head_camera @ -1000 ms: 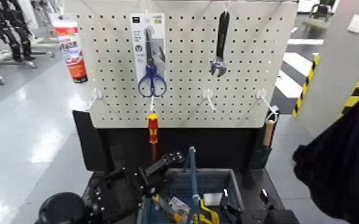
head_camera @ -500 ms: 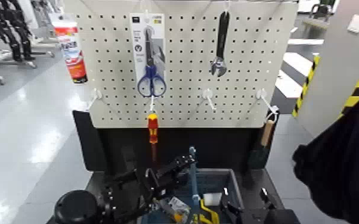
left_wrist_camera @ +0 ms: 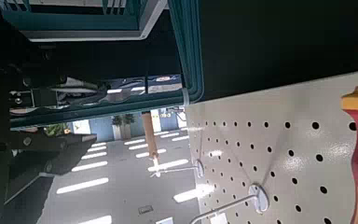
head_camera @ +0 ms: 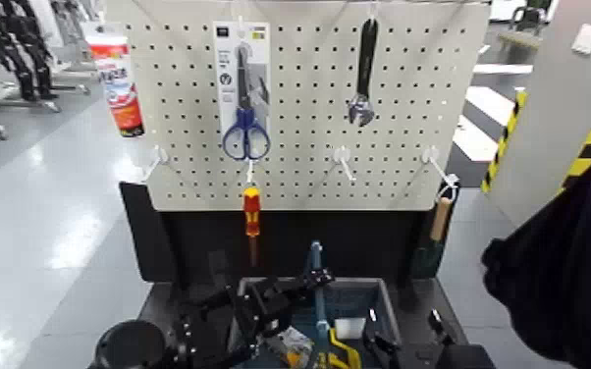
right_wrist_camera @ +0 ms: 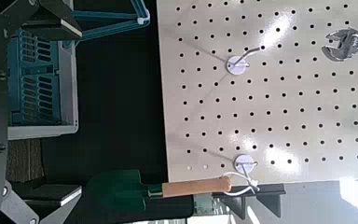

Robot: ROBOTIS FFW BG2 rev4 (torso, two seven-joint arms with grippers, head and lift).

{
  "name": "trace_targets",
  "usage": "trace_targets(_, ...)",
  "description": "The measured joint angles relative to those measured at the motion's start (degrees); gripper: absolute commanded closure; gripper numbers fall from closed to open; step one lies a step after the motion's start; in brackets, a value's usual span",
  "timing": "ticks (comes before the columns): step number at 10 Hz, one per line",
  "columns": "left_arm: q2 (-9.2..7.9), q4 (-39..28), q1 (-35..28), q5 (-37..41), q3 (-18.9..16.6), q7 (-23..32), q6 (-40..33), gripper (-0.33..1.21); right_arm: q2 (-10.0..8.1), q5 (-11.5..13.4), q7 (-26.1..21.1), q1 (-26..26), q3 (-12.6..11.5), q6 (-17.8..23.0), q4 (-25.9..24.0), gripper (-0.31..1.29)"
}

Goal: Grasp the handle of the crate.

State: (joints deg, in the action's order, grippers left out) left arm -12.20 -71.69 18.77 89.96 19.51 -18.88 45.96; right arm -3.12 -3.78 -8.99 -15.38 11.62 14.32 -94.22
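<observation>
The grey-blue crate (head_camera: 382,297) sits low in the head view, below the white pegboard (head_camera: 398,147). Its thin blue-grey handle (head_camera: 316,280) stands upright over the crate's middle. My left gripper (head_camera: 302,285) reaches in from the left, closing, with its tips right at the handle's left side. In the left wrist view the handle (left_wrist_camera: 192,56) runs close by, with the crate (left_wrist_camera: 84,19) behind it. My right gripper (head_camera: 402,349) is open and low at the crate's right side. The right wrist view shows the crate (right_wrist_camera: 42,84) and the handle (right_wrist_camera: 112,26).
A red-and-yellow screwdriver (head_camera: 251,212), packaged scissors (head_camera: 243,93) and a wrench (head_camera: 362,74) hang on the pegboard. A trowel (head_camera: 435,236) hangs at its right. Yellow-handled tools (head_camera: 337,348) lie in the crate. A dark sleeve (head_camera: 564,275) is at the right.
My left arm has moved right and forward, bringing its gripper from just left of the handle up to it. The right arm has stayed put.
</observation>
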Motion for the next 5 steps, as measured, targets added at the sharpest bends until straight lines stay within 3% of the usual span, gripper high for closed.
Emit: trace_targets(5, 0.63, -0.89, -1.70, 0.89, -0.20, -0.02, -1.10, 1.17, -0.04, 0.00, 0.03, 0.00, 0.07, -0.13, 0.09, 0.14)
